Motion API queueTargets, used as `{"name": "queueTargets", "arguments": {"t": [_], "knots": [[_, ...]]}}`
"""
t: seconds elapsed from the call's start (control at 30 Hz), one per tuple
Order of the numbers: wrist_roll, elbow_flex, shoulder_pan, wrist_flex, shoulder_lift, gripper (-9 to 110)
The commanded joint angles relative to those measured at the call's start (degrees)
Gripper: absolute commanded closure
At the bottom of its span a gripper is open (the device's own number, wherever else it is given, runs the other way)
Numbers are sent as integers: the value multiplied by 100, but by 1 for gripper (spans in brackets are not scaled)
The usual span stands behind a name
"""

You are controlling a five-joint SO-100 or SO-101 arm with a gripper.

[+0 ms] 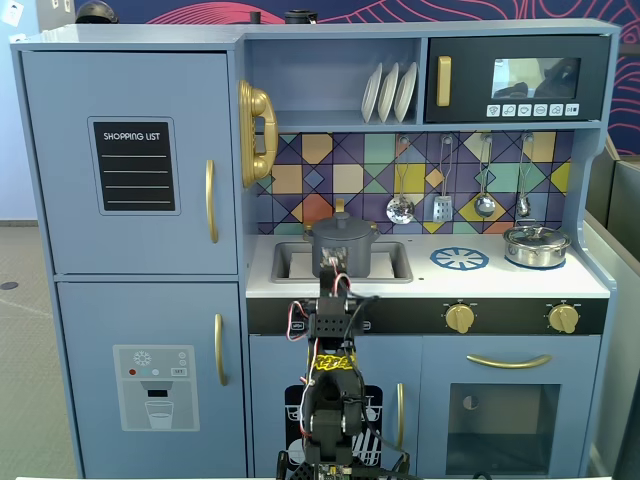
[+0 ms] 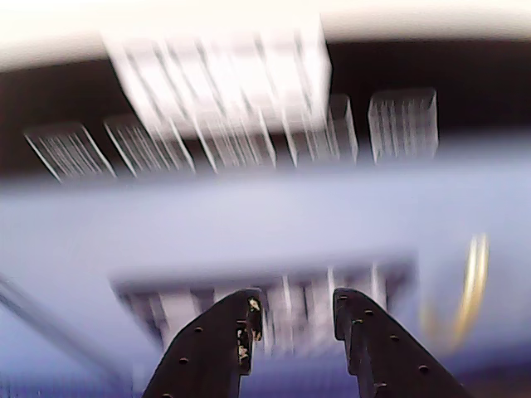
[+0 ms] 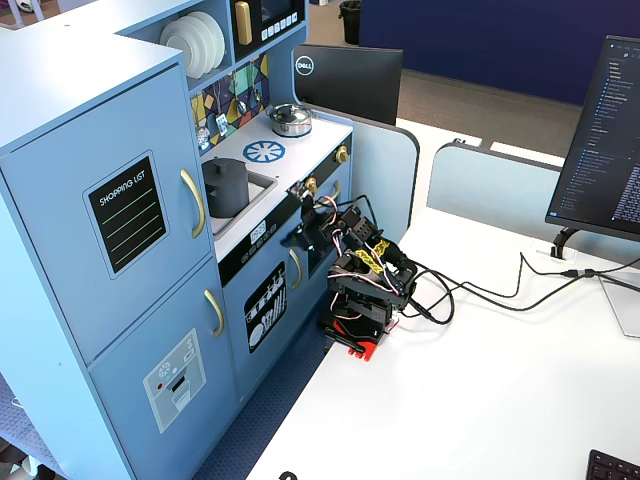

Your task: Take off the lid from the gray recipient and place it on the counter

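Note:
The gray recipient [image 1: 345,252] stands in the sink of the toy kitchen, and its dark gray lid [image 1: 343,223] with the small knob sits on top. Both also show in the other fixed view, the pot [image 3: 226,192] under the lid [image 3: 224,166]. The white counter [image 1: 500,282] [image 3: 305,140] carries the blue burner mark [image 1: 459,259]. My gripper [image 1: 335,272] [image 3: 300,226] is raised in front of the kitchen's black knob panel, below and in front of the pot, not touching it. In the blurred wrist view the gripper [image 2: 294,300] is open and empty; pot and lid are out of that view.
A shiny silver pot [image 1: 536,245] [image 3: 291,119] stands at the counter's right end. The sink [image 1: 290,262] surrounds the gray pot. Utensils [image 1: 443,208] hang on the tiled wall. Gold knobs [image 1: 459,318] line the panel. Cables [image 3: 480,292] and monitors [image 3: 600,140] lie on the white desk.

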Motion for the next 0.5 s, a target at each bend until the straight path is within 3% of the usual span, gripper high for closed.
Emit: {"name": "queueTargets", "arguments": {"t": [0.0,0.47], "knots": [[-167,-844,-70,-650,-352,102],[211,-1793,97,-4096,-2347,94]]}}
